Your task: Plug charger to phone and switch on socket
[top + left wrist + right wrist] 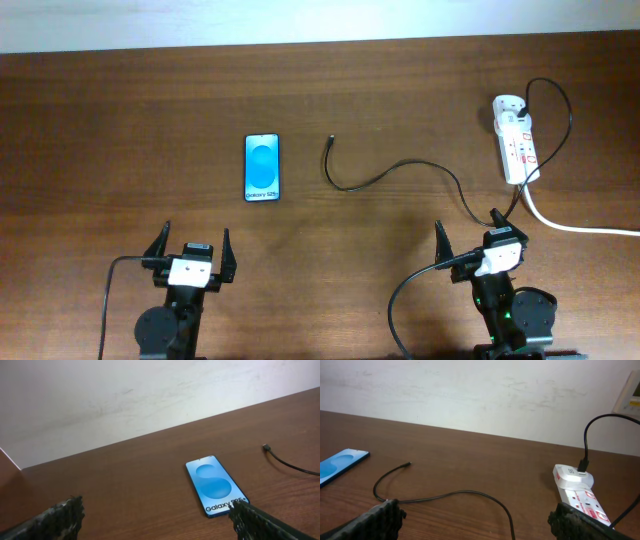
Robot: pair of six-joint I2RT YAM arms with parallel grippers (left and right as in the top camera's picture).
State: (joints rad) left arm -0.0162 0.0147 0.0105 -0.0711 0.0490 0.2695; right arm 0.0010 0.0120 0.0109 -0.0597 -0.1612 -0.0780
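Noted left end effector and right end effector raised at near counter edge, fingers spread wide, gripping nothing. Found phone flat, screen lit, just ahead-right of the left one. Traced charger ahead of the right one, plug end free, apart from phone. Logged socket farther ahead-right, adapter plugged in.

Brown wooden table, phone, charger cable, white socket lying flat

Open tabletop separates phone from charger.
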